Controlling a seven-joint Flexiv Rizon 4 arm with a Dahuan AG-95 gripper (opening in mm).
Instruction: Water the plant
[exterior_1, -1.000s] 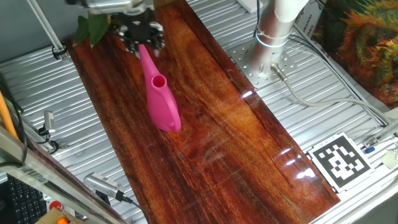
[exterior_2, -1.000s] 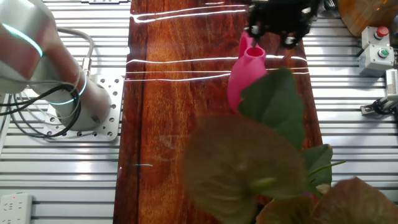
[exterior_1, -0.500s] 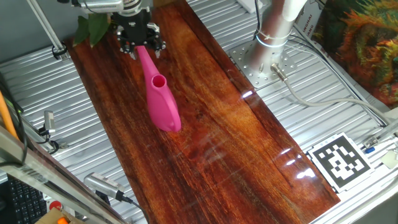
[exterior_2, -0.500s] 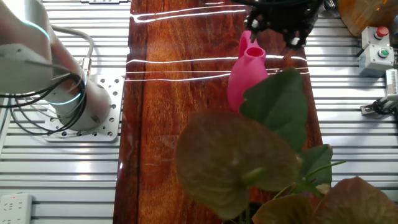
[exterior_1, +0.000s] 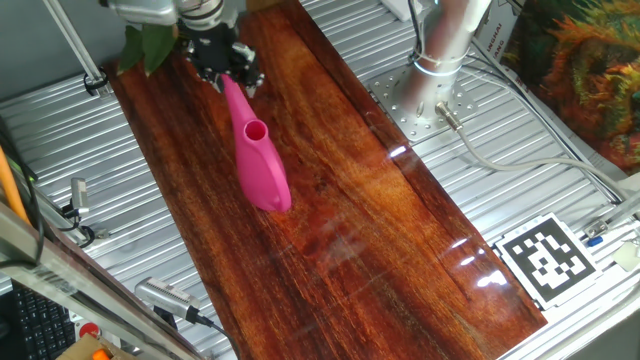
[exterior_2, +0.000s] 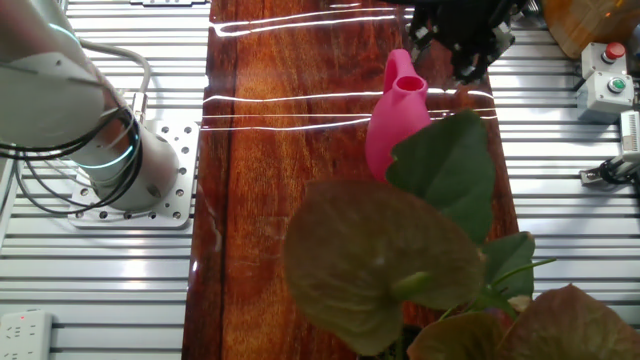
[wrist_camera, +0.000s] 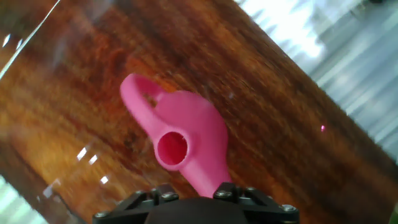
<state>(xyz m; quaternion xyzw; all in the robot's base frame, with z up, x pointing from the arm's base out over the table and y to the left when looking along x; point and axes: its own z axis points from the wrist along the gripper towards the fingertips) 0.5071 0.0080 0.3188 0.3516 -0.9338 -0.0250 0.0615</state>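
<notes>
A pink watering can (exterior_1: 260, 160) stands on the dark wooden board (exterior_1: 380, 230), its long spout pointing at the plant (exterior_1: 145, 45), a few dark-green leaves at the far left corner. My gripper (exterior_1: 222, 62) hangs right over the spout's tip, next to those leaves. From the other side, the plant's broad leaves (exterior_2: 445, 170) fill the foreground and hide part of the can (exterior_2: 395, 120); the gripper (exterior_2: 460, 40) is behind it. The hand view looks down on the can (wrist_camera: 186, 140), and its spout runs under the black gripper body (wrist_camera: 196, 208). The fingers are partly visible.
The arm's white base (exterior_1: 440, 50) is bolted to the ribbed metal table right of the board. A flat orange-and-green printed picture (exterior_1: 590, 60) fills the far right corner. A black-and-white marker tag (exterior_1: 548, 258) lies near the front right. A button box (exterior_2: 605, 75) sits beside the board.
The gripper has drifted slightly toward the plant's corner, over the spout tip. The watering can has stayed where it was.
</notes>
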